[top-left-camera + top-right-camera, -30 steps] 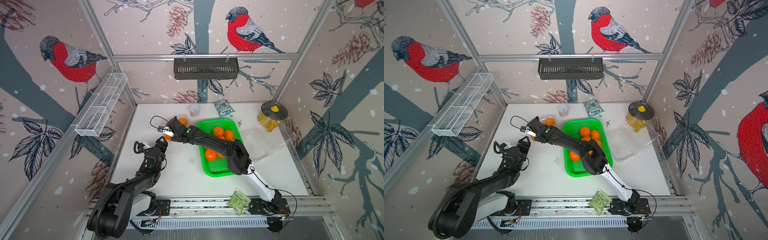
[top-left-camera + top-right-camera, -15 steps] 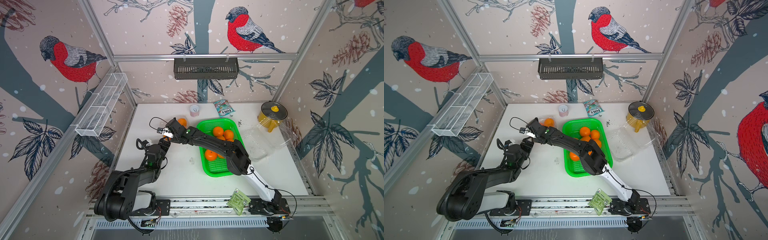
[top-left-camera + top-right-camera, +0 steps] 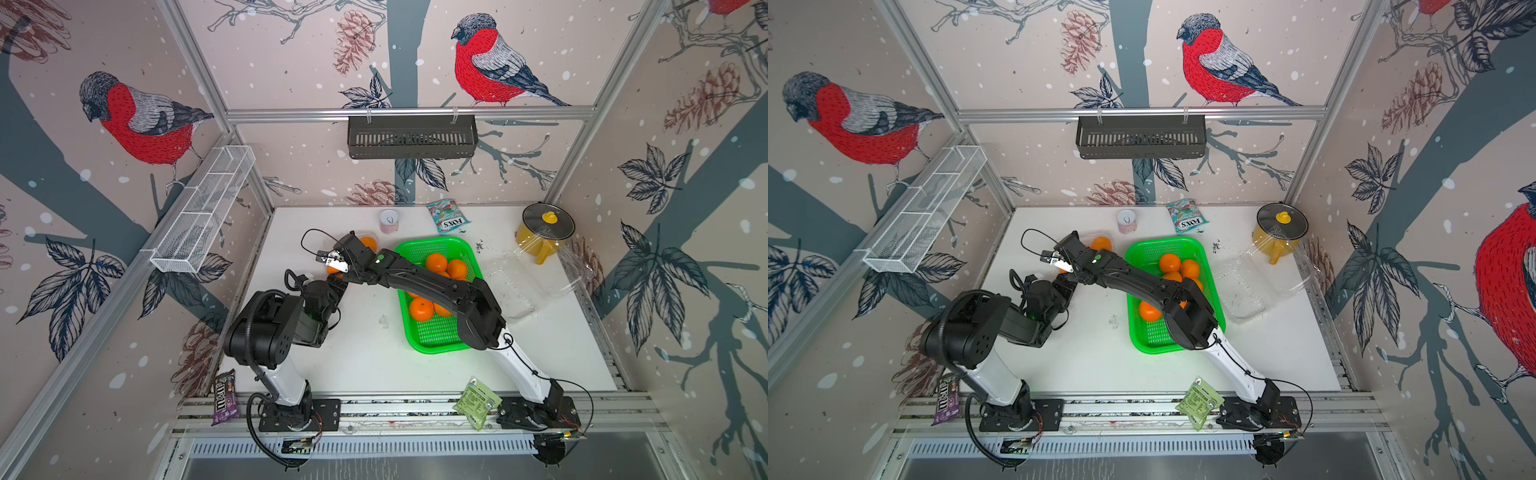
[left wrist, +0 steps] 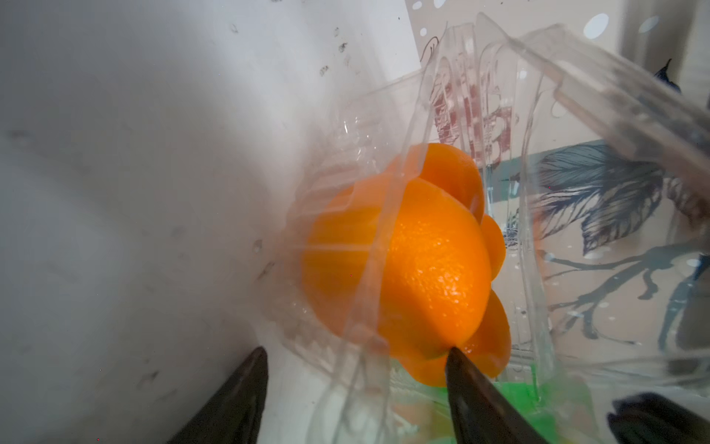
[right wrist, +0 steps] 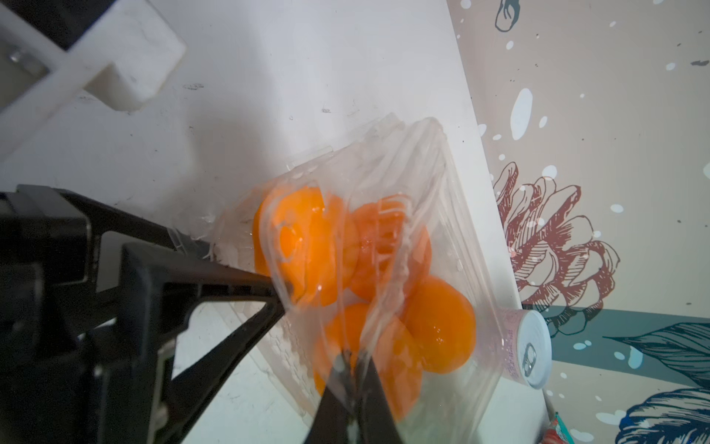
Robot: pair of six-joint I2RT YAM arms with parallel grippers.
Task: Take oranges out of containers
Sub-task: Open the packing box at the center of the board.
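Nearest you, on the front rail, lie a purple candy packet (image 3: 224,397) and a green sachet (image 3: 477,401); only the top views show them. From there both arms reach across the white table (image 3: 374,365) to its far left part, where the clear container (image 5: 403,161) sits just left of the green tray (image 3: 436,332).

In both top views the arms hide nearly all of that container, and you see little more than one orange (image 3: 369,243) behind the right wrist. The wrist views fill the gap.

The left wrist view shows the left gripper (image 4: 355,351) with its fingers well apart and holding nothing. The container's clear wall runs between them. One fingertip (image 4: 461,369) looks to touch the nearest orange (image 4: 422,261), and the other is outside the wall, over the table.

The right wrist view shows four oranges (image 5: 438,323) packed inside. It also shows the right gripper (image 5: 351,371) pinched tight on a thin edge of the clear plastic above them.

Farther right, the tray holds loose oranges (image 3: 435,262), some tucked under the right arm. Beyond the tray lies an empty second container (image 3: 511,291) with its lid open.

Along the far edge stand a small can (image 3: 388,221), a sweets packet (image 3: 451,216) and a yellow pot (image 3: 540,237). The can also shows in the right wrist view, near the fruit-filled container. The packet and the pot show clearly only in the top views.
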